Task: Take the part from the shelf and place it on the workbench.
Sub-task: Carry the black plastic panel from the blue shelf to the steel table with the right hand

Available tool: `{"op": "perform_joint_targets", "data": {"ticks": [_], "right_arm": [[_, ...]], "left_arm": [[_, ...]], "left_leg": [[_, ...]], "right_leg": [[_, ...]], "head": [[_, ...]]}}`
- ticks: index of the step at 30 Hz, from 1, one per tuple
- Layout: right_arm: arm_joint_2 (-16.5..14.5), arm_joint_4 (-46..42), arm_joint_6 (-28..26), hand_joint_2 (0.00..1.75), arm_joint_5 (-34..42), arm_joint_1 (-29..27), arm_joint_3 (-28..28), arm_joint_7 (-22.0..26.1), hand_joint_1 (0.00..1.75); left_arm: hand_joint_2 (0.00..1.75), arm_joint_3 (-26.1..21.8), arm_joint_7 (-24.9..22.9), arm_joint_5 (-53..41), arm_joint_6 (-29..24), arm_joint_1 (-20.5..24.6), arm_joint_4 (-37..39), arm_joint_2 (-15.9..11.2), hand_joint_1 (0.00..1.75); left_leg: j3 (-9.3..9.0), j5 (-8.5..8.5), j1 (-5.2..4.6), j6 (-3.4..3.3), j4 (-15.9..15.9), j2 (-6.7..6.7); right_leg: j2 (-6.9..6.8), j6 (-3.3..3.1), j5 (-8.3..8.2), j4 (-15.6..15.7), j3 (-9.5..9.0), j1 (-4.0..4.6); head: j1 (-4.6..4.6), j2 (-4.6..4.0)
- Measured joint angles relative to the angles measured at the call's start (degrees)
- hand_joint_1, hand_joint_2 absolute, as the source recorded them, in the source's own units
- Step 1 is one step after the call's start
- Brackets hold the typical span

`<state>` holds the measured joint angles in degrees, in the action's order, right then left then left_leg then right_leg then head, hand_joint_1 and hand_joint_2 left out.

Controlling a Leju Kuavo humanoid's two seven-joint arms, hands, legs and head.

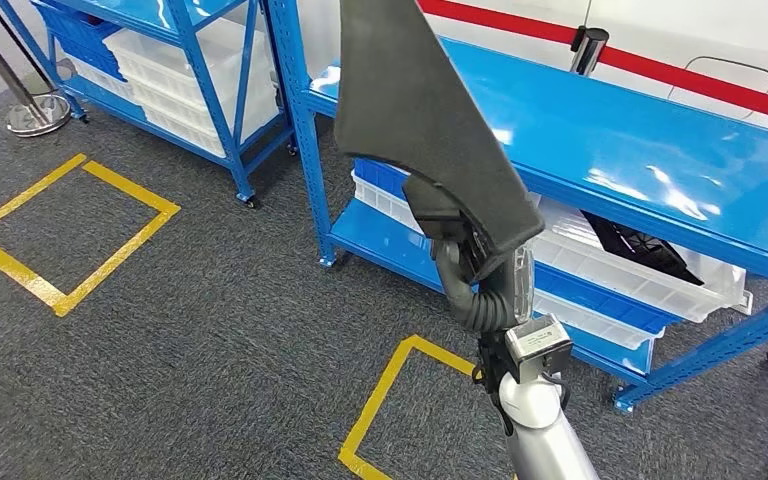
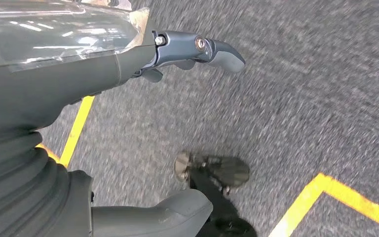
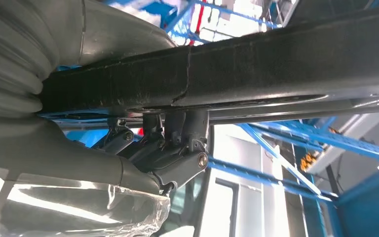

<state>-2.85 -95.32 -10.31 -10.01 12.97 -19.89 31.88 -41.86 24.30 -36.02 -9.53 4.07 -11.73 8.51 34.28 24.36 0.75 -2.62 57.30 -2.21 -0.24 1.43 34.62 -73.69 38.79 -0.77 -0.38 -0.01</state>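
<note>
From the head camera, the right hand (image 1: 470, 255) is raised in the middle of the picture, fingers wrapped around the lower end of the part (image 1: 415, 110), a long dark grey panel that stands up and reaches past the top edge. Behind the part runs a blue shelf (image 1: 600, 130) with a shiny top board, and on its lower level sit white trays (image 1: 650, 275), one holding a black piece (image 1: 640, 245). A second blue rack (image 1: 210, 90) stands further to the left with more white trays on it. On the grey carpet (image 1: 210, 290) lie yellow tape squares (image 1: 70, 230), and a metal post base (image 1: 38, 113) rests near the top left corner. At the left wrist, the left hand (image 2: 197, 52) hangs over the carpet with nothing in it; its fingers are stretched out and its thick thumb (image 2: 153, 217) stands well apart from them. A yellow tape line (image 2: 76, 131) runs under it. At the right wrist, the dark fingers (image 3: 177, 143) of the right hand are clamped on the edge of the part, which crosses the whole picture as a dark bar (image 3: 256, 69), and blue shelf rails (image 3: 271, 175) show behind.
</note>
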Motion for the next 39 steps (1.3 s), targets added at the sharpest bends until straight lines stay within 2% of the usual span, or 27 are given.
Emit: {"op": "perform_joint_targets", "data": {"ticks": [1, 3, 5, 7, 8, 10, 12, 13, 14, 15, 16, 17, 19, 21, 23, 24, 25, 27, 28, 29, 30, 31, 33, 34, 36, 38, 39], "right_arm": [[0.07, 0.00, 0.04, 1.75, -0.02, -0.13, 0.07, 0.02, 1.75], [0.11, -0.01, 0.06, 1.75, -0.08, -0.11, 0.12, 0.04, 1.75], [0.10, -0.03, 0.06, 1.75, -0.14, -0.09, 0.15, 0.07, 1.75], [0.04, -0.04, 0.06, 1.75, -0.16, -0.06, 0.21, 0.07, 1.75], [-0.02, -0.05, 0.07, 1.75, -0.15, 0.00, 0.25, 0.07, 1.75], [-0.26, -0.06, 0.08, 1.75, -0.14, 0.15, 0.33, 0.08, 1.75], [-0.44, -0.06, 0.12, 1.75, -0.13, 0.25, 0.41, 0.09, 1.75], [-0.46, -0.05, 0.15, 1.75, -0.13, 0.27, 0.43, 0.09, 1.75], [-0.47, -0.03, 0.20, 1.75, -0.13, 0.28, 0.45, 0.09, 1.75], [-0.49, -0.02, 0.25, 1.75, -0.13, 0.28, 0.46, 0.09, 1.75], [-0.53, -0.01, 0.30, 1.75, -0.13, 0.30, 0.46, 0.09, 1.75], [-0.60, -0.01, 0.33, 1.75, -0.13, 0.36, 0.46, 0.09, 1.75], [-0.84, -0.01, 0.39, 1.75, -0.14, 0.56, 0.46, 0.10, 1.75], [-1.00, 0.01, 0.54, 1.75, -0.15, 0.74, 0.47, 0.13, 1.75], [-1.17, 0.03, 0.82, 1.75, -0.16, 0.91, 0.47, 0.14, 1.75], [-1.28, 0.06, 0.93, 1.75, -0.16, 1.03, 0.47, 0.14, 1.75], [-1.38, 0.09, 1.01, 1.75, -0.17, 1.17, 0.45, 0.15, 1.75], [-1.37, 0.25, 1.04, 1.75, -0.18, 1.29, 0.45, 0.24, 1.75], [-1.31, 0.40, 1.04, 1.75, -0.19, 1.23, 0.46, 0.28, 1.75], [-1.25, 0.59, 1.04, 1.75, -0.21, 1.14, 0.49, 0.31, 1.75], [-1.21, 0.78, 1.03, 1.75, -0.23, 1.07, 0.50, 0.31, 1.75], [-1.21, 0.91, 1.03, 1.75, -0.24, 1.03, 0.50, 0.32, 1.75], [-1.24, 1.03, 1.03, 1.75, -0.24, 1.04, 0.50, 0.34, 1.75], [-1.25, 1.05, 1.04, 1.75, -0.24, 1.05, 0.50, 0.39, 1.75], [-1.28, 1.22, 1.13, 1.75, -0.22, 1.10, 0.50, 0.55, 1.75], [-1.40, 1.49, 1.33, 1.75, -0.17, 1.26, 0.50, 0.72, 1.75], [-1.56, 1.62, 1.43, 1.75, -0.15, 1.41, 0.50, 0.76, 1.75]], "left_arm": [[1.75, 0.00, 0.00, -0.04, 0.00, -0.04, 0.00, 0.02, 0.00], [1.75, 0.00, -0.01, -0.07, -0.01, -0.04, 0.00, 0.10, 0.00], [1.75, 0.00, -0.04, -0.08, -0.08, 0.00, -0.01, 0.14, 0.00], [1.75, 0.00, -0.08, -0.10, -0.13, -0.11, -0.01, 0.14, 0.00], [1.75, 0.00, -0.10, -0.12, -0.14, -0.20, -0.01, 0.14, 0.00], [1.75, 0.01, -0.11, -0.17, -0.15, -0.23, -0.01, 0.16, 0.00], [1.75, 0.02, -0.14, -0.38, -0.18, -0.13, -0.01, 0.22, 0.00], [1.75, 0.03, -0.15, -0.49, -0.23, -0.09, -0.01, 0.26, 0.00], [1.75, 0.04, -0.18, -0.57, -0.34, -0.08, -0.01, 0.28, 0.00], [1.75, 0.04, -0.21, -0.60, -0.46, -0.08, -0.01, 0.29, 0.00], [1.75, 0.04, -0.25, -0.60, -0.60, -0.09, -0.01, 0.29, 0.00], [1.75, 0.04, -0.27, -0.60, -0.70, -0.08, -0.01, 0.29, 0.00], [1.75, 0.05, -0.29, -0.61, -0.80, 0.06, -0.01, 0.28, 0.00], [1.75, 0.05, -0.32, -0.62, -0.84, 0.26, -0.01, 0.29, 0.00], [1.75, 0.04, -0.41, -0.62, -0.91, 0.27, 0.00, 0.31, 0.00], [1.75, 0.04, -0.46, -0.62, -0.95, 0.22, 0.01, 0.37, 0.00], [1.75, 0.04, -0.53, -0.63, -1.02, 0.20, 0.01, 0.44, 0.00], [1.75, 0.03, -0.61, -0.65, -1.13, 0.28, 0.01, 0.55, 0.00], [1.75, 0.03, -0.62, -0.66, -1.19, 0.33, 0.01, 0.55, 0.00], [1.75, 0.02, -0.63, -0.67, -1.21, 0.35, 0.01, 0.55, 0.00], [1.75, 0.02, -0.64, -0.68, -1.23, 0.34, 0.02, 0.56, 0.00], [1.75, 0.02, -0.71, -0.68, -1.36, 0.32, 0.02, 0.57, 0.00], [1.75, 0.02, -0.98, -0.65, -2.20, 0.32, 0.02, 0.79, 0.00], [1.75, 0.02, -1.18, -0.63, -2.77, 0.38, 0.02, 0.92, 0.00], [1.75, 0.02, -1.51, -0.60, -3.70, 0.49, 0.02, 1.21, 0.00], [1.75, 0.02, -1.76, -0.60, -4.15, 0.44, 0.03, 1.42, 0.00], [1.75, 0.01, -1.86, -0.60, -4.27, 0.39, 0.03, 1.49, 0.00]], "left_leg": [[0.03, -0.04, 0.01, 0.06, 0.11, -0.71], [0.24, 0.06, -0.08, 0.40, 0.63, -2.02], [0.77, 0.12, -0.22, 1.05, 1.16, -3.04], [1.30, -0.14, -0.07, 1.77, 1.20, -3.86], [1.50, -0.17, 0.08, 2.05, 1.29, -3.78], [2.72, 1.38, 0.15, 2.53, 3.70, -1.71], [5.65, 4.87, 0.19, 2.92, 10.12, 0.97], [7.39, 6.40, 0.28, 3.07, 13.82, 1.55], [8.55, 7.13, 0.34, 3.13, 16.27, 1.83], [8.80, 6.90, 0.36, 3.10, 16.90, 2.00], [7.89, 5.74, 0.36, 2.97, 15.29, 2.22], [5.98, 4.07, 0.30, 2.71, 11.87, 2.80], [2.07, 1.77, -0.16, 2.03, 4.62, 5.07], [0.81, 1.34, -0.76, 1.43, 1.78, 5.95], [0.92, 0.95, -0.87, 0.84, 1.42, 4.52], [0.78, 0.65, -0.79, 0.54, 1.01, 3.89], [0.60, 0.28, -0.64, 0.12, 0.60, 3.32], [0.46, -0.17, -0.46, -0.39, 0.17, 2.06], [0.54, -0.28, -0.43, -0.55, 0.17, 1.29], [0.62, -0.31, -0.43, -0.54, 0.19, 0.44], [0.65, -0.35, -0.43, -0.52, 0.21, -0.41], [0.64, -0.39, -0.42, -0.46, 0.27, -1.24], [0.68, -0.42, -0.37, -0.21, 0.48, -2.87], [0.85, -0.36, -0.47, 0.05, 0.79, -3.64], [1.42, -0.39, -0.51, 0.80, 1.18, -4.89], [2.00, -0.57, -0.22, 1.59, 1.27, -5.88], [2.33, -0.35, -0.16, 1.89, 1.66, -5.06]], "right_leg": [[0.20, 0.55, -1.32, 2.53, -1.28, -0.09], [1.77, 1.41, -4.40, 10.52, -5.23, -0.45], [2.94, 1.12, -5.86, 15.02, -7.38, -0.60], [2.32, 0.14, -6.12, 15.26, -7.43, -0.38], [1.86, -0.25, -6.30, 15.31, -7.41, -0.44], [0.83, -1.07, -6.59, 15.51, -7.40, -0.63], [-0.34, -1.62, -6.61, 15.56, -7.37, -0.41], [-1.03, -1.78, -6.57, 15.55, -7.35, -0.24], [-1.72, -1.82, -6.54, 15.55, -7.33, -0.10], [-2.41, -1.85, -6.50, 15.54, -7.32, 0.01], [-3.06, -1.87, -6.47, 15.54, -7.33, 0.09], [-3.62, -1.88, -6.44, 15.54, -7.37, 0.15], [-4.65, -1.74, -6.33, 15.53, -7.41, 0.50], [-5.67, -1.42, -6.19, 15.54, -7.41, 0.84], [-6.66, -0.96, -6.02, 15.58, -7.41, 1.01], [-6.21, -0.72, -5.68, 15.18, -7.30, 0.97], [-5.03, -0.65, -4.92, 13.93, -6.79, 0.91], [-1.73, -0.98, -2.01, 7.70, -3.98, 0.60], [-0.74, -1.16, -0.47, 3.68, -1.99, 0.52], [-0.31, -1.15, 0.51, 0.45, -0.34, 0.45], [-0.14, -0.88, 0.60, -0.90, 0.43, 0.39], [0.05, -0.40, -0.29, 0.15, 0.05, 0.28], [1.69, 0.70, -3.63, 7.40, -3.25, -0.17], [2.83, 0.92, -5.08, 11.13, -4.86, -0.39], [4.02, 0.49, -6.41, 14.66, -6.34, -0.52], [2.91, -0.47, -6.75, 14.83, -6.39, -0.42], [2.32, -0.90, -6.89, 14.89, -6.40, -0.43]], "head": [[0.00, 0.00], [0.03, -0.01], [0.00, -0.01], [-0.05, 0.00], [-0.09, 0.00], [-0.37, -0.01], [-0.68, -0.01], [-0.73, 0.00], [-0.72, 0.00], [-0.73, 0.00], [-0.74, 0.00], [-0.74, -0.01], [-0.72, -0.01], [-0.62, 0.00], [-0.53, 0.01], [-0.50, 0.00], [-0.51, 0.00], [-0.37, -0.01], [-0.31, -0.01], [-0.21, -0.01], [-0.20, 0.00], [-0.20, -0.01], [-0.19, -0.01], [-0.19, -0.01], [-0.25, -0.01], [-0.30, 0.00], [-0.32, -0.01]]}}
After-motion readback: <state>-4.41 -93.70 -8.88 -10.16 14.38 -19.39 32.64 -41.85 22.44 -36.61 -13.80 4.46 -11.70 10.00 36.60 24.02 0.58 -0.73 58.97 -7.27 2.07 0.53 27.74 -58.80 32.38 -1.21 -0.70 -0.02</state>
